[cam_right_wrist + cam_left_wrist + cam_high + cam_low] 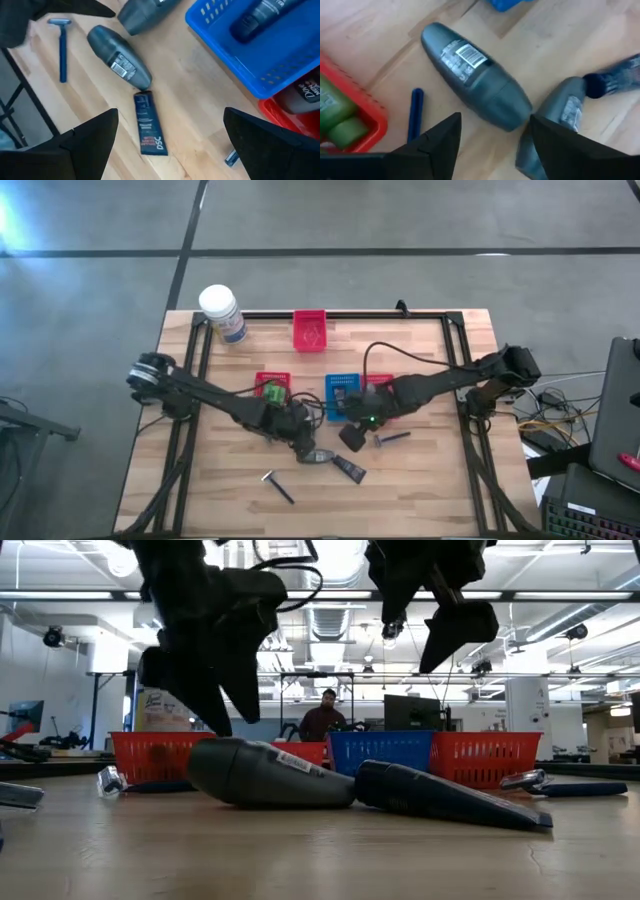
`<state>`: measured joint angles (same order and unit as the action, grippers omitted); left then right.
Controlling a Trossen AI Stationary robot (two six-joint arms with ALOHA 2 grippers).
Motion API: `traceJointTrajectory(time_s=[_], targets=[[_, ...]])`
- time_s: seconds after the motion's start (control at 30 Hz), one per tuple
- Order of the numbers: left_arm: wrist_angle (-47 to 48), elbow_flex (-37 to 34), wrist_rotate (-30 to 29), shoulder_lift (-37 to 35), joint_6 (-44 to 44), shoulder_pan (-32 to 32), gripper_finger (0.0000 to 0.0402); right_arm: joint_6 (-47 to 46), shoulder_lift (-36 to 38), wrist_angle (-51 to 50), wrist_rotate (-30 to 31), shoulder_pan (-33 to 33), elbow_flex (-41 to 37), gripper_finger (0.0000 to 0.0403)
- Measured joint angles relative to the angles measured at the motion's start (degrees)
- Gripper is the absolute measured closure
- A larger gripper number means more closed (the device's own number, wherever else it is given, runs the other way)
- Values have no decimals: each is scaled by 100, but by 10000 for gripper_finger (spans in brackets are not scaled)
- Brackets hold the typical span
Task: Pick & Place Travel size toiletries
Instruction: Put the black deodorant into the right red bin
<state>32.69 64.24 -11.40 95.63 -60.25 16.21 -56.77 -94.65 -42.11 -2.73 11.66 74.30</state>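
Note:
Two grey oval bottles lie on their sides on the wood. One is just ahead of my left gripper, which hovers open over its near end. The other bottle touches a dark flat tube at one end. My right gripper hangs open above the tube, clear of it. One blue-handled razor lies nearer the front edge. A second razor lies to the right of my right gripper. Green bottles sit in a red basket.
A row of a red basket, a blue basket and another red basket stands behind the grippers. The blue basket holds a dark bottle. A further red basket and a white jar stand at the far edge.

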Motion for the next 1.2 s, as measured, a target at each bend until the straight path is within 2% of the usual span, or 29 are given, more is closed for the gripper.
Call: traceJointTrajectory(time_s=[0.23, 0.4, 0.67, 0.9, 1.2], targets=[[330, 823, -15, 692, -669, -48, 136, 22, 55, -48, 298, 102, 0, 44], [1027, 1234, -1, 1161, -985, -85, 135, 54, 95, -148, 445, 244, 0, 45], [1068, 1328, -7, 1496, -1045, -282, 136, 32, 125, -379, 602, 497, 0, 55], [1065, 1451, -23, 1502, -1016, -436, 136, -17, 127, -571, 599, 725, 0, 62], [1064, 1437, -164, 1492, -888, -637, 133, -24, 148, -570, 597, 796, 2, 41]])
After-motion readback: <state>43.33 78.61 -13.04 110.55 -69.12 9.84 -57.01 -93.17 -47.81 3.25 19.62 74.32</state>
